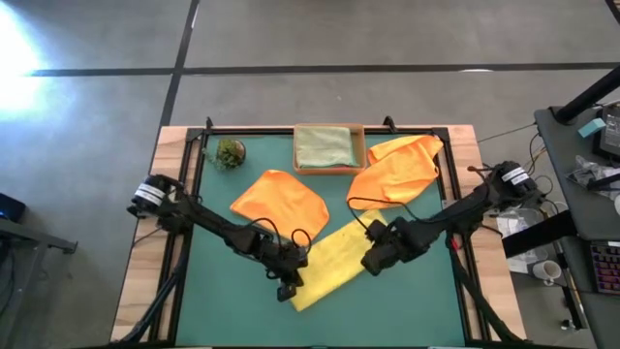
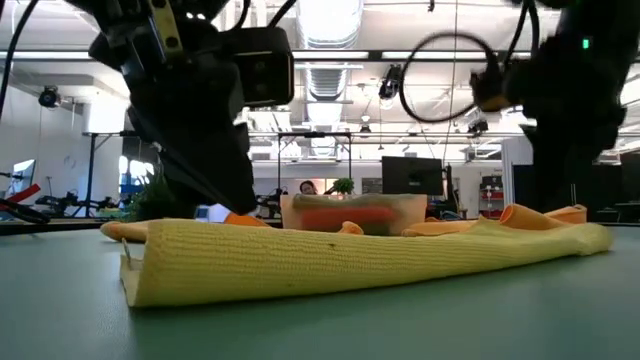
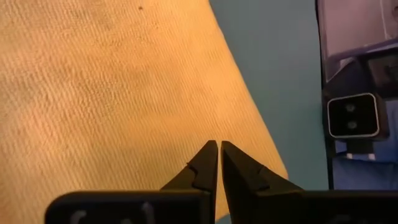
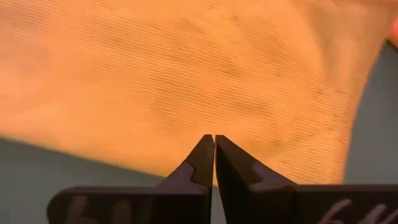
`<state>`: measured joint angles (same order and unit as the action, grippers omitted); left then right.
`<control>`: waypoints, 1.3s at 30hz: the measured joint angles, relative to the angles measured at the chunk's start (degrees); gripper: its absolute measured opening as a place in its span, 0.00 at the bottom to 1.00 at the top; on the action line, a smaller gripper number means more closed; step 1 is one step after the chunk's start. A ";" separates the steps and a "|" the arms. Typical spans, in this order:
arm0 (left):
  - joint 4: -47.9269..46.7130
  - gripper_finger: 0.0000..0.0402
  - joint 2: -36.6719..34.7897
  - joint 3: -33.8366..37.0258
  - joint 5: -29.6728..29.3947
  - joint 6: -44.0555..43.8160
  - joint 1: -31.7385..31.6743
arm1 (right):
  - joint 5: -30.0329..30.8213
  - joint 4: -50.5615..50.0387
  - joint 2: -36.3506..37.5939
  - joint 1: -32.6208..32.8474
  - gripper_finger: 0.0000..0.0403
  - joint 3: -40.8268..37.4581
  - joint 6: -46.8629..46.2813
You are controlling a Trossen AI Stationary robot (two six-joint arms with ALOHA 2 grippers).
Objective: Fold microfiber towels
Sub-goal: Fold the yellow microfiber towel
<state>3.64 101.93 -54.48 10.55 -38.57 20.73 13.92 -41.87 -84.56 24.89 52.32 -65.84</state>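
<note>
Yellow towel folded into a long strip, lying diagonally near the tabletop's front edge. Left pincer and right pincer both clenched, empty, over its ends.

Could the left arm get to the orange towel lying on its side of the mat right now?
Probably yes. That orange towel lies flat in the open just beyond the left gripper, which is shut over the yellow towel; nothing stands between them.
</note>
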 joint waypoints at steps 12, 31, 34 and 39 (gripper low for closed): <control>-22.01 0.02 -11.62 -0.09 -11.06 2.04 -0.09 | 2.64 17.63 -6.51 1.72 0.02 11.24 11.69; -34.22 0.02 -21.45 0.50 -21.56 1.54 -0.53 | -11.11 18.57 -24.75 0.70 0.02 22.75 19.35; -34.27 0.02 -20.83 0.50 -21.59 1.88 -0.59 | -12.68 16.52 -24.73 0.56 0.02 22.01 19.51; -34.16 0.02 -19.93 0.50 -21.57 1.86 -0.95 | -14.88 9.60 -24.24 0.66 0.02 22.10 20.08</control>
<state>-30.52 82.00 -53.98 -11.03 -36.71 19.78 -0.96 -32.28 -108.81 25.55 74.41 -45.76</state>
